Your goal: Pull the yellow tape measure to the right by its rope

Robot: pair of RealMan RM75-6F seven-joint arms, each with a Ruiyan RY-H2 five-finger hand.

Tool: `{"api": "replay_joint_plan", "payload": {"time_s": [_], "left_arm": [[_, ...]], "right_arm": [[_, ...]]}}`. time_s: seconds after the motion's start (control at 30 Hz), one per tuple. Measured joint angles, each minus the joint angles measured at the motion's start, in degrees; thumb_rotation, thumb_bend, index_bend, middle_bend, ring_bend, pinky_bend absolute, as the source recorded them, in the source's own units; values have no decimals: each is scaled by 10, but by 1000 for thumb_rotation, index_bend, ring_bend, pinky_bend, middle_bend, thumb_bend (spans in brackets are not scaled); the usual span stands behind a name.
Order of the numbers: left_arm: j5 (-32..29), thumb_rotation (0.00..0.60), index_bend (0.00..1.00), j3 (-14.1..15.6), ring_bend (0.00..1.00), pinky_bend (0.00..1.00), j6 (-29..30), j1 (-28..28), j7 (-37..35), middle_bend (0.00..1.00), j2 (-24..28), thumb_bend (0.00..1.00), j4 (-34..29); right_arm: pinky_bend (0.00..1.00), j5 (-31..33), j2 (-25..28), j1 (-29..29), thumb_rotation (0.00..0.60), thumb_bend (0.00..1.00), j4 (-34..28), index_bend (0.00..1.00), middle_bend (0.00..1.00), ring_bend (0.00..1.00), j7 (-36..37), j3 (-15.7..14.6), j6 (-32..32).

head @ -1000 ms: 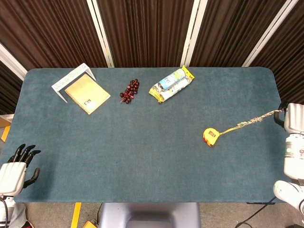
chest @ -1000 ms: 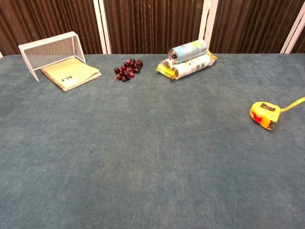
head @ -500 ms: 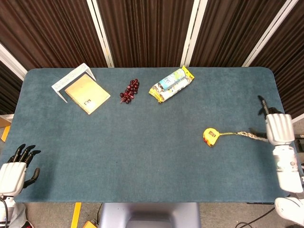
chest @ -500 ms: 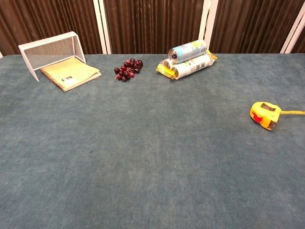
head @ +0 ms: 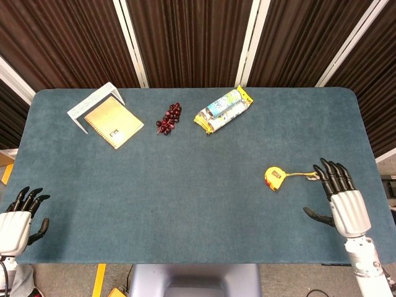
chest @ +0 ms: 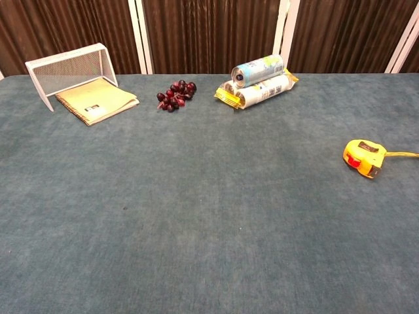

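The yellow tape measure (head: pixel 274 177) (chest: pixel 363 157) lies on the blue table at the right. Its thin yellow rope (head: pixel 301 174) (chest: pixel 400 154) trails flat to the right over the cloth. My right hand (head: pixel 339 200) hovers over the front right of the table with its fingers spread and nothing in them; the fingertips (head: pixel 324 168) reach just past the rope's far end. At the table's front left corner my left hand (head: pixel 18 216) is over the cloth, fingers apart and empty. Neither hand shows in the chest view.
A white mesh rack (head: pixel 93 104) and a tan notebook (head: pixel 113 121) sit at the back left. A bunch of dark grapes (head: pixel 169 119) and a yellow snack pack with a can (head: pixel 223 110) lie at the back middle.
My right hand let go of the rope and swung from the table's right edge down toward the front, opening its fingers. The rope dropped flat onto the cloth. The tape measure stayed put.
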Motion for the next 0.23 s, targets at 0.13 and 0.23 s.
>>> {"api": "replay_joint_plan", "payload": {"time_s": [0.13, 0.23], "left_arm": [[0, 600, 229, -2, 53, 314, 4, 2, 3, 138, 0, 441, -2], [-1, 600, 229, -2, 52, 314, 5, 2, 5, 139, 0, 440, -1]], "right_arm": [[166, 64, 1, -21, 600, 35, -20, 0, 10, 0, -47, 7, -13], [166, 86, 5, -30, 600, 35, -29, 0, 10, 0, -49, 18, -14]]}}
